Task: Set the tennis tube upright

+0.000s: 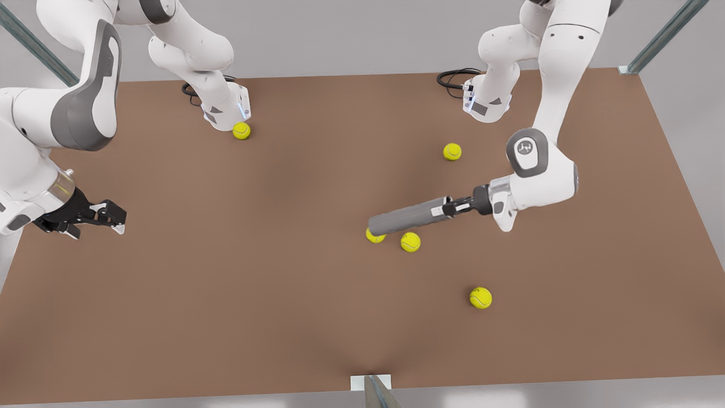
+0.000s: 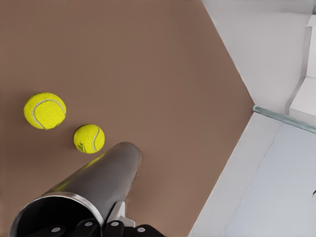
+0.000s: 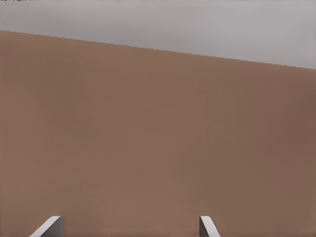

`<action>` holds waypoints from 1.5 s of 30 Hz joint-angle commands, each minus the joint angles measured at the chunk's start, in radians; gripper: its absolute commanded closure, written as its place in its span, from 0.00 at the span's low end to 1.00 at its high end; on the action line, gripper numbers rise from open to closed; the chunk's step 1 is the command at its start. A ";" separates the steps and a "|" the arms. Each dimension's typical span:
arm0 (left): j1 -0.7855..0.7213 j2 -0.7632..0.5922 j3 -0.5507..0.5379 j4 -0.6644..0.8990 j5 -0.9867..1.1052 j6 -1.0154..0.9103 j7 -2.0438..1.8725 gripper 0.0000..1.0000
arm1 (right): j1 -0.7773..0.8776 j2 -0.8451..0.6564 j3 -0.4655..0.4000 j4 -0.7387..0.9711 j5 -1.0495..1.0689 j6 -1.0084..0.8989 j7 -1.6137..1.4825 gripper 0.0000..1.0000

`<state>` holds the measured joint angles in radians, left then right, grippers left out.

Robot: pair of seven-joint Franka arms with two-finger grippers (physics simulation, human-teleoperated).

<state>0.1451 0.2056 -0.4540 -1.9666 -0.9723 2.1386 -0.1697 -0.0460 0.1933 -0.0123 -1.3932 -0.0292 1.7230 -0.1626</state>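
Observation:
The tennis tube is a matte grey cylinder held nearly level just above the brown table, its free end dipping toward the front view's left over a yellow ball. My left gripper is shut on the tube's lighter rim end at the front view's right. In the left wrist view the tube runs away from the fingers, its open dark mouth nearest the camera. My right gripper waits open over the table at the front view's left edge, its fingertips spread with nothing between them.
Several yellow tennis balls lie about: one beside the tube's low end, one nearer the front, one behind, one by the arm base. Two balls show past the tube. The table edge is near.

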 commanded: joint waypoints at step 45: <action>0.004 0.021 -0.006 0.048 1.064 -0.060 -0.261 0.79 | 0.000 -0.037 -0.002 0.005 -0.038 -0.172 -0.002 0.00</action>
<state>0.1485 0.2299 -0.4602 -1.9182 0.1041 2.0798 -0.4312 -0.0465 0.1565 -0.0138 -1.3883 -0.0675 1.5509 -0.1641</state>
